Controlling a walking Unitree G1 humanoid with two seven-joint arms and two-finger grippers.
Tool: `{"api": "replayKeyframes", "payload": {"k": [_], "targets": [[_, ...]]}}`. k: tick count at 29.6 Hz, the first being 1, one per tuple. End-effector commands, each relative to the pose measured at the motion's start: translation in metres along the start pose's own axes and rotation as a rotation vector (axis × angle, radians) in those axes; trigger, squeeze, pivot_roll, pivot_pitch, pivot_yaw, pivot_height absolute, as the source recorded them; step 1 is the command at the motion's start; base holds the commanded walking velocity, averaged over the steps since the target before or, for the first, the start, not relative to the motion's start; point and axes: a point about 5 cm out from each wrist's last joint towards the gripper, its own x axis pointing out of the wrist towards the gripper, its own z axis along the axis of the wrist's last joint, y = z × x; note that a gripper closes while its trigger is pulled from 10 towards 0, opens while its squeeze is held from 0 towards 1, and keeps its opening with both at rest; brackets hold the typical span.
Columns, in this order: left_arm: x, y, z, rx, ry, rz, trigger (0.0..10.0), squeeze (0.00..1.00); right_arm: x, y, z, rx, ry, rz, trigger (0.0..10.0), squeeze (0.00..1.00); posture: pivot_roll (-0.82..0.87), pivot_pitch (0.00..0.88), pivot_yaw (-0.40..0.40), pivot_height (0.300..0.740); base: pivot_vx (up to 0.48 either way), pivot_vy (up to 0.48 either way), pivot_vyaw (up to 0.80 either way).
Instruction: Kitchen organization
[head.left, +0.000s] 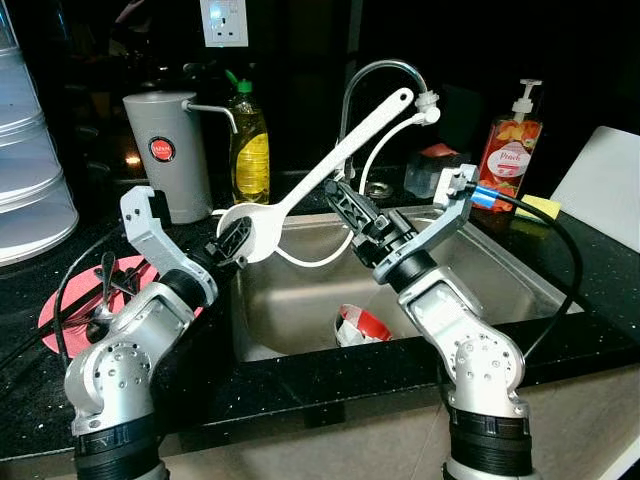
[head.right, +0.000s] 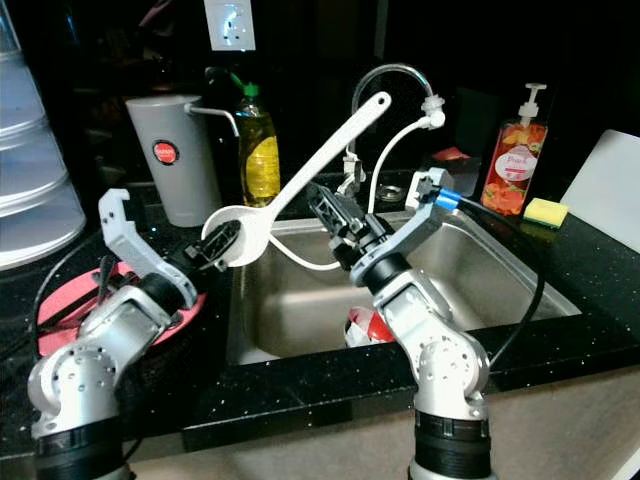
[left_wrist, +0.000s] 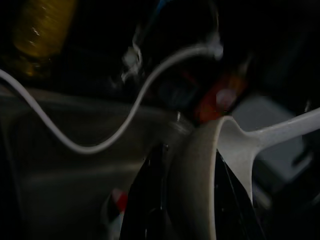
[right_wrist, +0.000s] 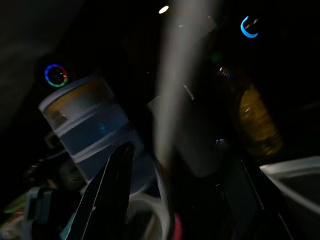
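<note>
Over the steel sink (head.left: 520, 290) in the black table, the left gripper (head.left: 232, 243) clamped the white plastic ladle (head.left: 330, 165) by its bowl, handle raised, seemingly for a handover; the right gripper (head.left: 350, 210) hung open beside it.

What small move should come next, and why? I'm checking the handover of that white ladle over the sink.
Probably close the right gripper on the white ladle's handle before the left gripper lets go. The left fingers clamp the bowl end, the handle slants up past the faucet, and the right fingers look open beside it.
</note>
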Motion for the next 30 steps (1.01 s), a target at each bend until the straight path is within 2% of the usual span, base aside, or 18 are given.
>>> {"api": "replayKeyframes", "payload": {"k": [1, 8, 9, 10, 13, 14, 15, 29, 30], "targets": [[-0.001, -0.002, -0.004, 0.039, 0.040, -0.011, 10.0, 0.00, 0.003, 0.003, 0.000, -0.029, -0.001, 0.016, 10.0, 0.00, -0.04, 0.026, -0.017, 0.740, 0.000, 0.000, 0.00], [-0.002, -0.005, -0.008, 0.040, 0.061, -0.042, 10.0, 0.00, 0.004, 0.006, 0.000, -0.063, -0.001, 0.030, 10.0, 0.00, -0.04, 0.021, -0.015, 0.740, 0.000, 0.000, 0.00], [-0.002, -0.006, -0.008, 0.041, 0.061, -0.045, 10.0, 0.00, 0.004, 0.006, 0.000, -0.066, -0.002, 0.025, 9.5, 0.00, -0.04, 0.021, -0.015, 0.740, 0.000, 0.000, 0.00], [-0.002, -0.004, -0.006, 0.043, 0.050, -0.036, 10.0, 0.00, 0.004, 0.003, 0.000, -0.073, -0.004, 0.011, 5.0, 0.00, -0.04, 0.020, -0.015, 0.740, 0.000, 0.000, 0.00], [-0.002, -0.003, -0.005, 0.048, 0.045, -0.032, 10.0, 0.00, 0.003, 0.000, 0.000, -0.083, -0.006, 0.003, 4.6, 0.00, -0.04, 0.020, -0.015, 0.740, 0.000, 0.000, 0.00], [-0.002, -0.003, -0.004, 0.051, 0.041, -0.031, 10.0, 0.00, 0.003, -0.001, 0.001, -0.085, -0.007, -0.001, 3.3, 0.00, -0.04, 0.020, -0.015, 0.740, 0.000, 0.000, 0.00], [-0.002, -0.003, -0.004, 0.050, 0.036, -0.029, 10.0, 0.00, 0.003, -0.003, 0.001, -0.087, -0.008, -0.011, 0.0, 0.00, -0.04, 0.018, -0.017, 0.740, 0.000, 0.000, 0.00], [0.001, -0.002, 0.000, 0.064, 0.010, -0.004, 10.0, 0.00, 0.001, -0.004, 0.001, -0.083, -0.012, -0.011, 0.0, 0.00, -0.04, 0.023, -0.016, 0.740, 0.000, 0.000, 0.00], [0.001, -0.002, 0.001, 0.075, 0.000, 0.010, 10.0, 0.27, 0.001, -0.005, 0.000, -0.084, -0.009, -0.016, 0.0, 0.00, -0.04, 0.024, -0.016, 0.740, 0.000, 0.000, 0.00]]}}
